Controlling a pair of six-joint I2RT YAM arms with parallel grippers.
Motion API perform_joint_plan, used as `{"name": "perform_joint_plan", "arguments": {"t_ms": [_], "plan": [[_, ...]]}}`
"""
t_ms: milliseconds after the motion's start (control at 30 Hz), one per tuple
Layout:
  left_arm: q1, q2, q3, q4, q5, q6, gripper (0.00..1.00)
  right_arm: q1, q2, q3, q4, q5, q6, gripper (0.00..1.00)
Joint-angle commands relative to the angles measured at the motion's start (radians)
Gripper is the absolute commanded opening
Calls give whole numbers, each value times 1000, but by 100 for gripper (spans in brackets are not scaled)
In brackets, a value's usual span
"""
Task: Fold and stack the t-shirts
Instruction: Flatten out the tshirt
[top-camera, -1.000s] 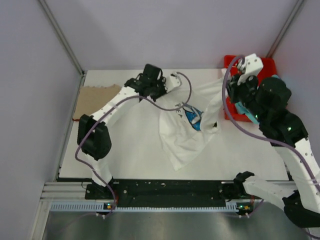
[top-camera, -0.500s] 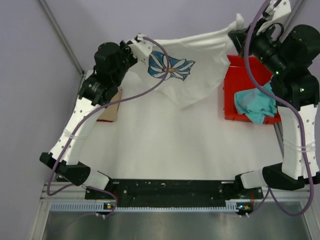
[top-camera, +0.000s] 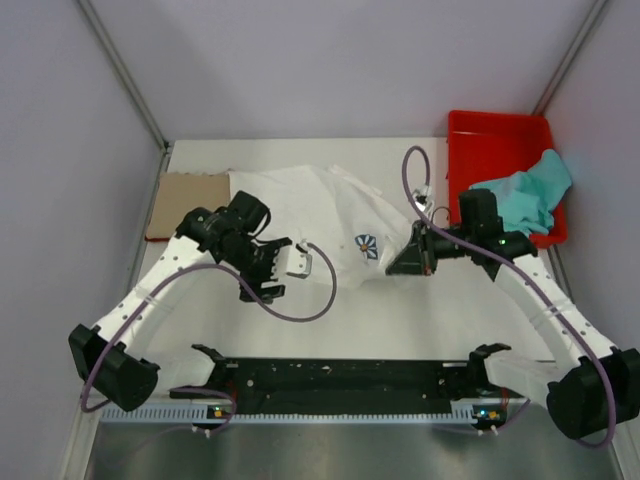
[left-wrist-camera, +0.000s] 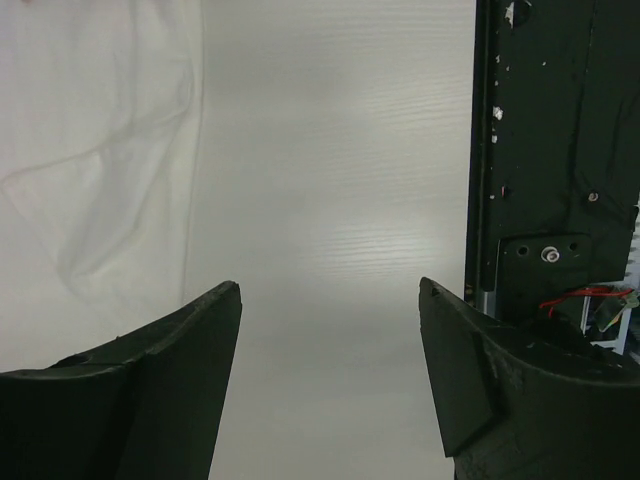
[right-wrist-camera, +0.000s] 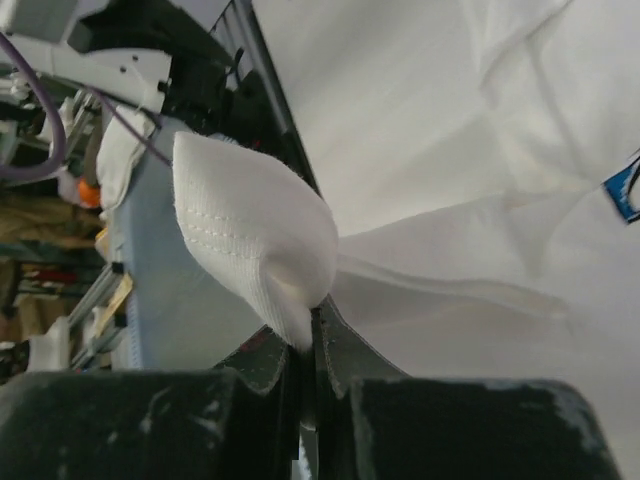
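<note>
While clamping a doubled fold of the white t-shirt (top-camera: 300, 205) hem between tightly closed jaws, holding the right gripper (top-camera: 400, 266) well above the table at the four o'clock edge of that garment. Lying crumpled across the middle of the table (top-camera: 400, 320) and spreading back toward eleven o'clock, showing only a small patch of the daisy print (top-camera: 368, 246) close beside the pinched corner. Hanging the left gripper (left-wrist-camera: 330, 288) at the shirt's seven o'clock side with jaws standing wide apart, gripping nothing, framing bare tabletop between the fingers (left-wrist-camera: 150, 390). Keeping just clear of the white cloth there, with the cloth edge running past the nine o'clock finger in the wrist view and the black base rail (left-wrist-camera: 540, 150) passing at three o'clock. Resting flat at ten o'clock of the table, touching the white shirt's far corner: the tan t-shirt (top-camera: 190, 200). Draping over the near three o'clock rim of the red bin (top-camera: 500, 130) at two o'clock: the teal t-shirt (top-camera: 525, 190), bunched and apart from both grippers.
</note>
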Motion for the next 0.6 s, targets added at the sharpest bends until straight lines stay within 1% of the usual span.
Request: {"name": "perform_joint_plan", "arguments": {"t_ms": [0, 100, 133, 233, 300, 367, 400, 467, 567], "plan": [[47, -24, -43, 66, -33, -109, 76, 79, -82, -119, 91, -94, 136, 0], [71, 52, -77, 328, -168, -255, 75, 80, -107, -196, 85, -5, 208, 0], [76, 94, -63, 373, -199, -286, 75, 79, -105, -210, 80, 27, 225, 0], [107, 267, 47, 432, -231, -393, 74, 79, -85, -250, 82, 150, 269, 0], [134, 399, 165, 458, -230, -519, 72, 76, -55, -265, 82, 234, 285, 0], [147, 540, 298, 450, -237, -642, 67, 68, -23, -267, 83, 300, 297, 0], [147, 591, 338, 459, -246, -700, 67, 65, -6, -264, 83, 346, 306, 0], [147, 674, 387, 505, -274, -787, 67, 65, 19, -261, 83, 422, 306, 0], [136, 767, 423, 562, -360, -863, 64, 63, 42, -258, 89, 442, 303, 0]]}}
